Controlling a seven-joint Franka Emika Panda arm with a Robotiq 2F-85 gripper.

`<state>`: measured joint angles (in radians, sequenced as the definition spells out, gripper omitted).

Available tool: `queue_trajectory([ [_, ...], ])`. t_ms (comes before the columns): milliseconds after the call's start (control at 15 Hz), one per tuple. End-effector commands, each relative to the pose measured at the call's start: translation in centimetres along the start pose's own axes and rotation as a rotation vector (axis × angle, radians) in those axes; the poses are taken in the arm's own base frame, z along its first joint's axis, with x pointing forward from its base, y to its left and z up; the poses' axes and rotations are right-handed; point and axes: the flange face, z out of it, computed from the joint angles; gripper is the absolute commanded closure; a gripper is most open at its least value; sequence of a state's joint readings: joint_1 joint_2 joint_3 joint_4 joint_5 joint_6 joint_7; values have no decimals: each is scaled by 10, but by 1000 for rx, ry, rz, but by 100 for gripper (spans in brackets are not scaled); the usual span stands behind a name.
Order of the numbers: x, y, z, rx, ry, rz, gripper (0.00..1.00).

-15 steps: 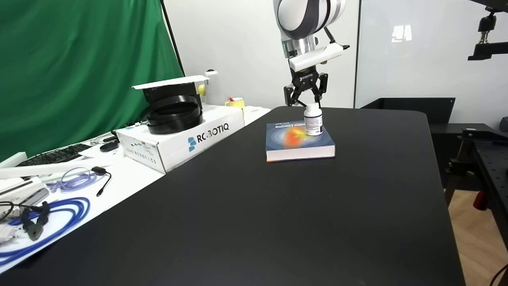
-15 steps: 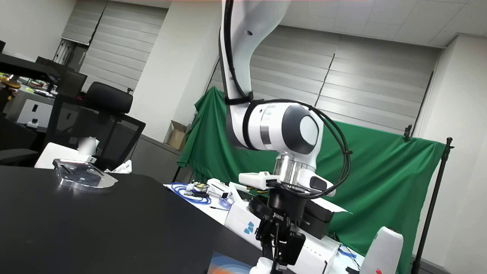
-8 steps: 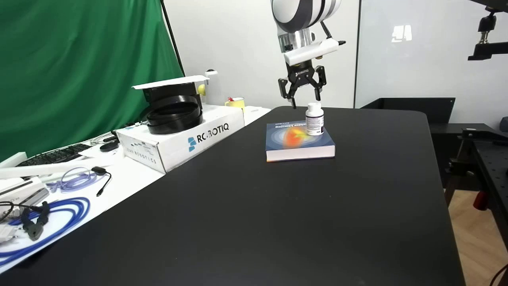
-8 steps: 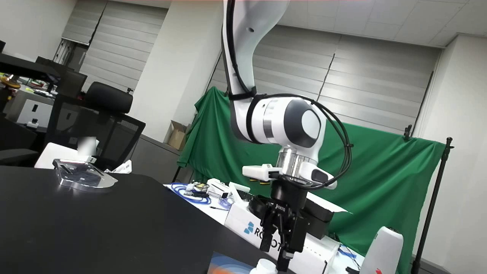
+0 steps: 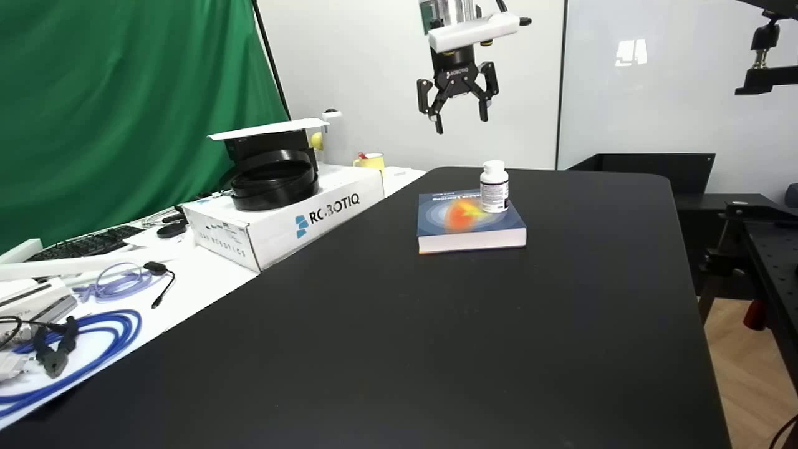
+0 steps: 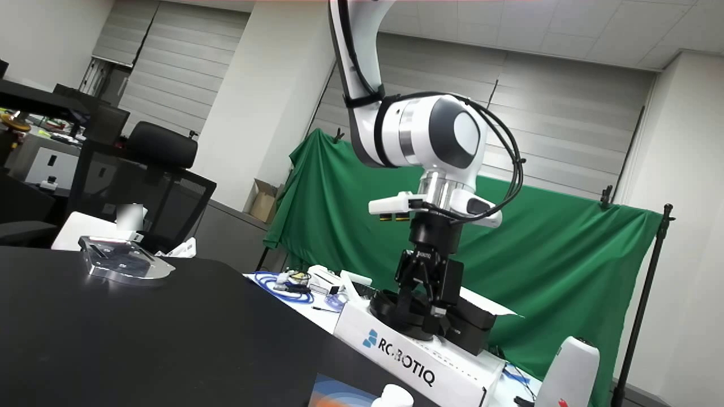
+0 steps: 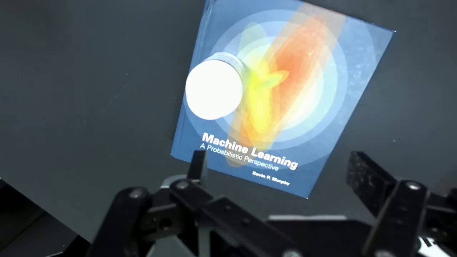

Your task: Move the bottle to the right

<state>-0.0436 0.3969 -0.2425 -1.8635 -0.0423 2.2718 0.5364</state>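
Note:
The bottle (image 5: 494,190), white with a white cap and a printed label, stands upright on the blue-and-orange book (image 5: 442,218), near the book's right edge in an exterior view. From above in the wrist view, the bottle (image 7: 214,89) shows mostly as its round white cap, by the book's left border. Only the cap of the bottle (image 6: 393,395) shows at the bottom of an exterior view. My gripper (image 5: 462,121) hangs well above and a little to the right of it there, touching nothing. Its fingers (image 7: 197,166) are spread wide with nothing between them.
The book lies flat on a black table (image 5: 374,349). A white Robotiq box (image 5: 312,209) with black round parts on top stands on the white side table. A clear plate-like device (image 6: 127,260) sits at the table's far edge in an exterior view.
My gripper was down at the bottle's cap with its fingers about half open. It has opened, let go and risen, drifting slightly left in an exterior view. The bottle stays on the book.

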Motion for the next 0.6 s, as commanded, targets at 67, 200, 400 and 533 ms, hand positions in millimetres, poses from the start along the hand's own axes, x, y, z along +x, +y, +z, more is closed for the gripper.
queue_trajectory([
  [67,-3,0,-15,2,-7,-4,0],
  [200,-6,2,-23,1,-15,-4,0],
  [400,-7,3,-22,-1,-18,-5,0],
  [533,-8,3,-21,-1,-19,-5,0],
])
